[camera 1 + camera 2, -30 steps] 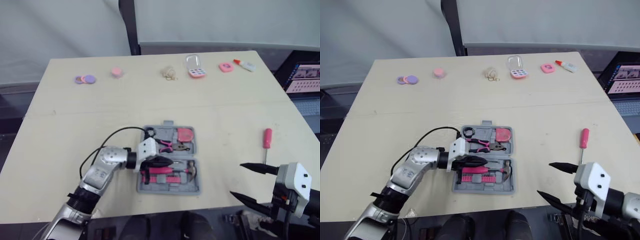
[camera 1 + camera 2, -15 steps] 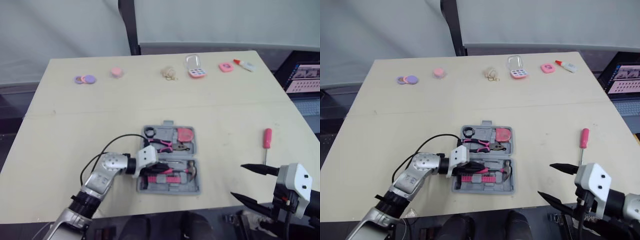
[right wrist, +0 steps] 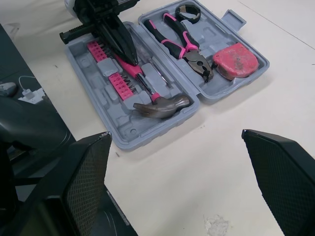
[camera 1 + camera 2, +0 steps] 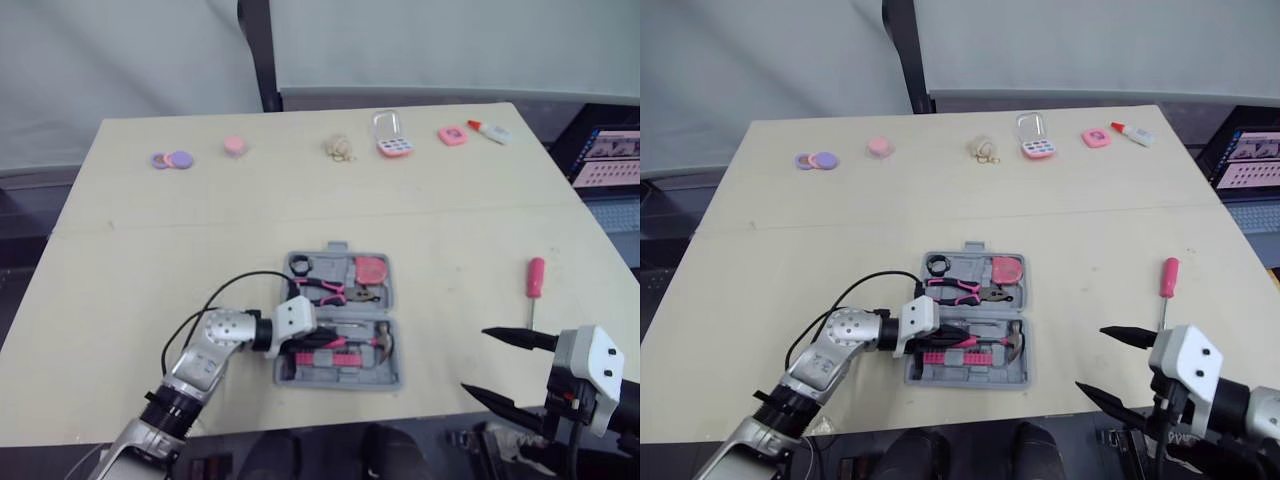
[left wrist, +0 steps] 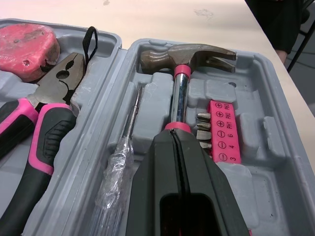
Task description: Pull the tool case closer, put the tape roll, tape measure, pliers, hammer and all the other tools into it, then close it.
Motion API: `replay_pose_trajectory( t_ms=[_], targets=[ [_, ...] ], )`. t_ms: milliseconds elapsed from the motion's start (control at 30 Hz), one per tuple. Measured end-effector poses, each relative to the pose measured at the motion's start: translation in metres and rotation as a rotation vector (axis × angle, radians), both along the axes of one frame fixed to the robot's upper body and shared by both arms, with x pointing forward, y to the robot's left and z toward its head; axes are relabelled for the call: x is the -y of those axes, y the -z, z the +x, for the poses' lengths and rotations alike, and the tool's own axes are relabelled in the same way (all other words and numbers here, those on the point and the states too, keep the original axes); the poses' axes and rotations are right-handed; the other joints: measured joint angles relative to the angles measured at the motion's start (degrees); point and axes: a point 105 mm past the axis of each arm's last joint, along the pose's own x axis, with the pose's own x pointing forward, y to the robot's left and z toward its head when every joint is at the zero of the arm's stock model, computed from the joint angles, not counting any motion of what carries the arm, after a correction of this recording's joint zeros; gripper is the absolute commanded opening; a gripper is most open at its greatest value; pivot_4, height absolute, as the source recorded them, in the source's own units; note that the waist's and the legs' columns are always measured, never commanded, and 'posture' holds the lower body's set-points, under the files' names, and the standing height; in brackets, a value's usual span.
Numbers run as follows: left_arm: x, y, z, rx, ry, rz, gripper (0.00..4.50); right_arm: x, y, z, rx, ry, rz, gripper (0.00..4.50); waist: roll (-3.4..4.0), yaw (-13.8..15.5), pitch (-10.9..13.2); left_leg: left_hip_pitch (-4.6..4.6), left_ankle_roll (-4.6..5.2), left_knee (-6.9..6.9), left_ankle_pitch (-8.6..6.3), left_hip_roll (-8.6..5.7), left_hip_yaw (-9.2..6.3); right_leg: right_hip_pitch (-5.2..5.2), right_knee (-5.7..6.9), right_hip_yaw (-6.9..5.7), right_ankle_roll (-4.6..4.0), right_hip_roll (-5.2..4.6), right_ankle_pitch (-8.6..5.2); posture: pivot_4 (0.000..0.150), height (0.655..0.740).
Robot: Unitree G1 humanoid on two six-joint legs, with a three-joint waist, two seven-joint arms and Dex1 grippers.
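Left hand (image 5: 173, 135) lower — fingers (image 5: 160, 172) together atop hammer (image 5: 186, 54) in tool case (image 5: 258, 147)

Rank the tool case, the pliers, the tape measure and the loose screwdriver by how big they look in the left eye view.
1. tool case, by far the largest
2. pliers and screwdriver: they look about alike in length, so no ranking between them
3. tape measure, the smallest

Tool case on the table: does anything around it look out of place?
Yes. A pink-handled screwdriver lies alone on the table, to the right of the open tool case. The hammer, pliers and tape measure already sit inside, so it looks left out.
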Motion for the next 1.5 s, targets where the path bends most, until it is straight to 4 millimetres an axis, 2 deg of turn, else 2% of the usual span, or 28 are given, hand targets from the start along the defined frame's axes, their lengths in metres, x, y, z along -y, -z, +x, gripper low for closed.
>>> replay_pose_trajectory(
  t_ms=[667, 867, 1267, 1367, 1500],
  targets=[
    [0.001, 0.015, -0.003, -0.040, -0.017, 0.021, 0.03, 0.003, -0.005, -0.002, 0.012, 0.015, -0.018, 4.50, 0.21, 0.1, -1.6, 0.19, 0.03, -0.13, -0.02, 0.00, -0.05, 0.23, -0.16, -0.02, 0.00, 0.00, 0.00, 0.150, 0.7400],
    [0.001, 0.021, -0.002, -0.061, -0.019, 0.023, 0.03, 0.003, -0.005, -0.001, 0.008, 0.016, -0.017, 4.50, 0.31, 0.1, -1.9, 1.05, 0.19, -0.61, -0.13, 0.02, -0.41, 1.25, -0.53, 0.03, -0.05, -0.03, -0.03, 0.150, 0.7400],
    [0.003, 0.028, -0.004, -0.080, -0.016, 0.023, 0.03, 0.002, -0.007, 0.002, 0.020, 0.012, -0.017, 4.50, 0.53, -0.1, -2.6, 1.34, 0.23, -0.82, -0.16, 0.04, -0.51, 1.31, -0.63, 0.06, -0.07, -0.25, -0.04, 0.150, 0.7400],
    [-0.003, 0.023, -0.007, -0.151, -0.071, -0.030, 0.03, 0.000, -0.009, 0.005, 0.034, 0.004, -0.018, 4.50, 0.56, -0.5, -2.5, 1.25, 0.21, -0.88, -0.15, 0.10, -0.50, 1.13, -0.62, 0.05, -0.09, -0.25, -0.05, 0.150, 0.7400],
    [-0.031, 0.003, -0.012, -0.274, -0.157, -0.093, 0.03, 0.002, -0.008, 0.009, 0.035, 0.004, -0.018, 4.50, 0.28, -1.6, -1.8, 0.97, 0.11, -0.93, -0.09, 0.19, -0.57, 0.81, -0.51, -0.07, -0.20, -0.18, -0.11, 0.150, 0.7400]
  ],
)
